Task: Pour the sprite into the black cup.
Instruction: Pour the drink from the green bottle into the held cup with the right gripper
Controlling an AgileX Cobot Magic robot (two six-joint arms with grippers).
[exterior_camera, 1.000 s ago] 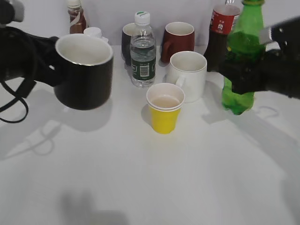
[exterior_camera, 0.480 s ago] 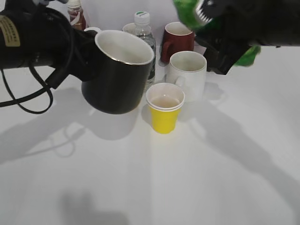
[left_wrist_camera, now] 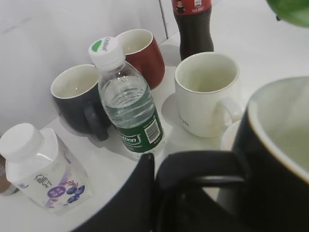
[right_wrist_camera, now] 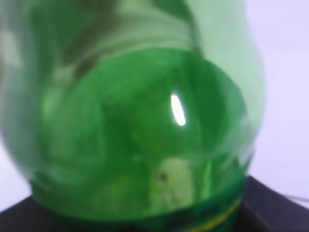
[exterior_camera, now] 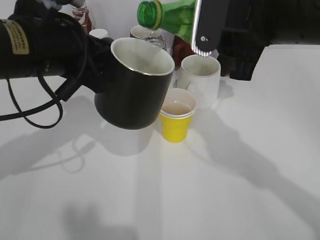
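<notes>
My left gripper is shut on the handle of the black cup and holds it in the air, tilted, its white inside facing up and right. In the left wrist view the cup fills the lower right, with the fingers around the handle. My right gripper is shut on the sprite, a green bottle tipped sideways with its open mouth pointing left, just above the cup's rim. The bottle's green body fills the right wrist view and hides the jaws. No liquid stream shows.
A yellow paper cup stands just right of the black cup, a white mug behind it. At the back stand a water bottle, a dark mug, a dark red mug, a cola bottle and a small white bottle.
The black cup moved right and up toward the centre. The sprite went from upright at the right to tipped sideways, its mouth now over the cup.
</notes>
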